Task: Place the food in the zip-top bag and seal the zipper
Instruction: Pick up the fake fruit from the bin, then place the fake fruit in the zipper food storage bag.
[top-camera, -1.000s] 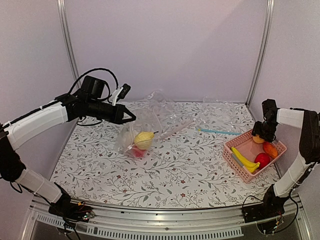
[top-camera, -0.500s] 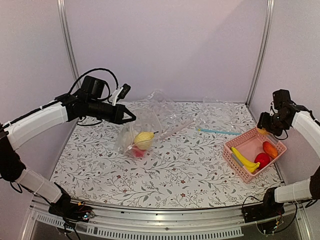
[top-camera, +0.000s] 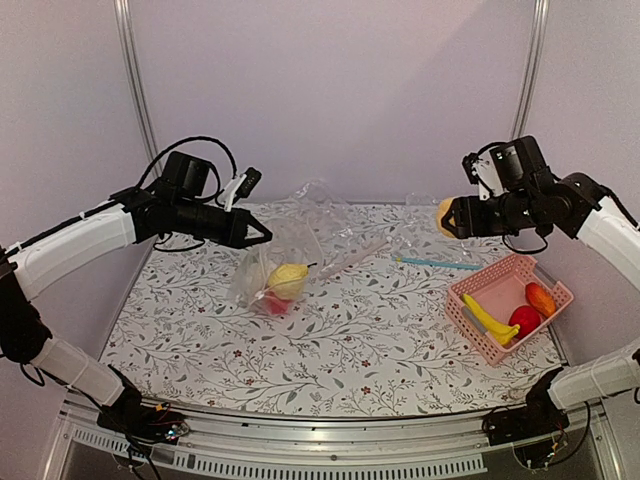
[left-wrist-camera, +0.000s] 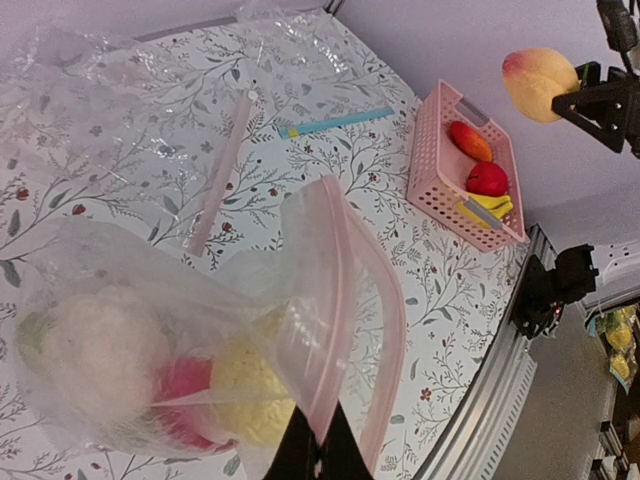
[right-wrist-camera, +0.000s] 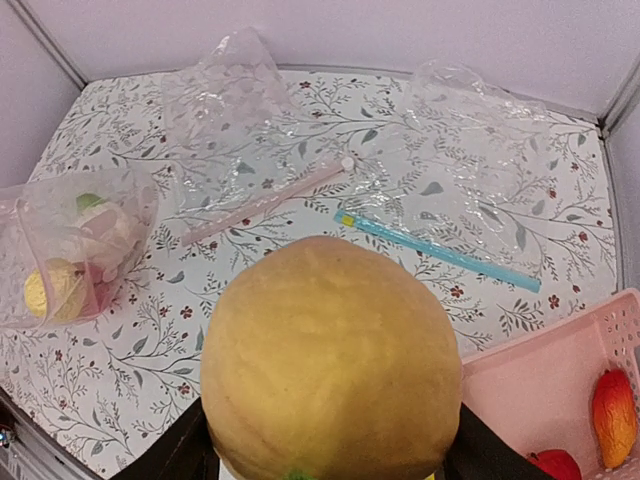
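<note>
My left gripper (top-camera: 266, 236) is shut on the mouth edge of the transparent zip-top bag (top-camera: 268, 268) and holds it up and open, its bottom on the table. In the left wrist view, its fingertips (left-wrist-camera: 318, 452) pinch the pale press-seal zipper (left-wrist-camera: 335, 330). Inside lie a white cauliflower (left-wrist-camera: 100, 350), a yellow pear (left-wrist-camera: 245, 395) and a red fruit (left-wrist-camera: 185, 400). My right gripper (top-camera: 452, 217) is shut on a yellow-orange round fruit (right-wrist-camera: 330, 360), high above the table's right half, far from the bag.
A pink basket (top-camera: 497, 291) at the right front holds a banana (top-camera: 490, 322), a red fruit (top-camera: 525, 320) and an orange one (top-camera: 541, 298). A clear bag with a teal strip (top-camera: 437, 263) and another crumpled clear bag (top-camera: 320, 200) lie at the back.
My right gripper has risen from the basket with the yellow-orange fruit and moved left over the table. The left arm and the bag have not moved.
</note>
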